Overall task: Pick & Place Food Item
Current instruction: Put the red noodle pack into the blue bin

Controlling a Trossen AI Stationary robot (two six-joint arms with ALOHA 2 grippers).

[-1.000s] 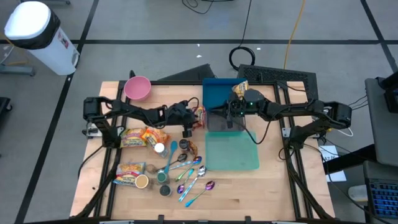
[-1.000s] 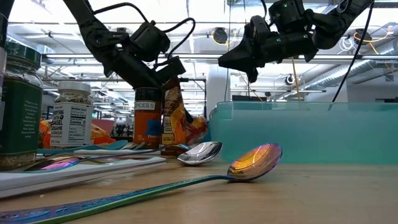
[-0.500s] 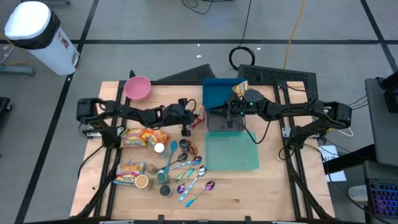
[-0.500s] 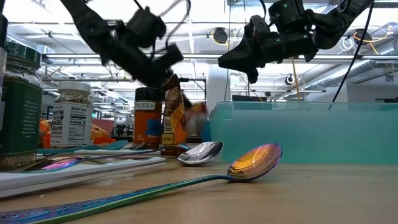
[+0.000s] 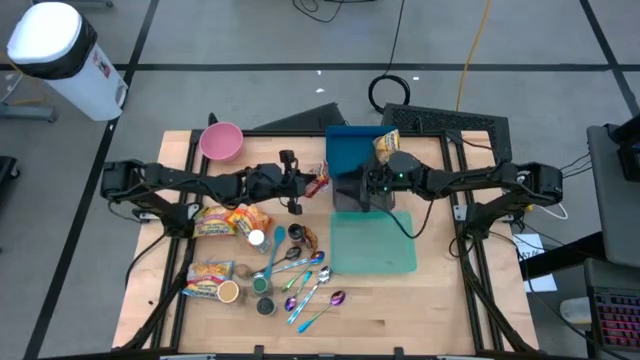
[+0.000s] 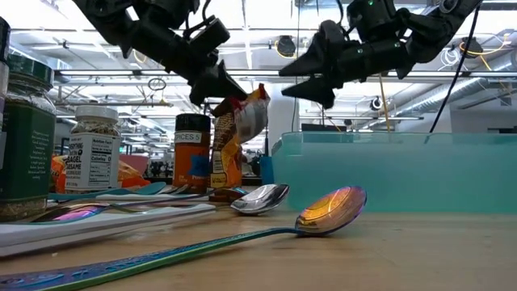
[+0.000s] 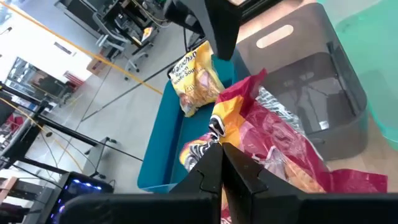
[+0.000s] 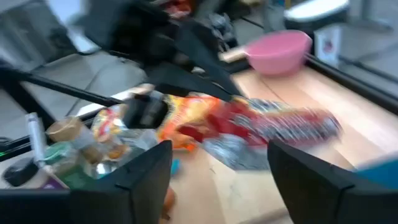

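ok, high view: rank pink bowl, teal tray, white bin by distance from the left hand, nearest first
From the left hand, shut on the red snack bag:
1. Teal tray, just to its right and toward the front edge.
2. Pink bowl, at the table's back left.
3. White bin, off the table, on the floor, far left.

A pink bowl (image 5: 221,141) sits at the far left corner of the wooden table (image 5: 400,310). Near the table's middle, several iridescent spoons (image 5: 316,290) lie fanned out, bare wood showing between them, with small spice jars (image 5: 262,283) beside them. In the low view a tall green-lidded jar (image 6: 24,145) and a white sesame jar (image 6: 91,153) stand at the left, an orange-labelled jar (image 6: 191,158) farther back. Off the table, a white bin with a black band (image 5: 60,55) stands on the grey floor, and a coiled black cable (image 5: 392,92) lies behind the table
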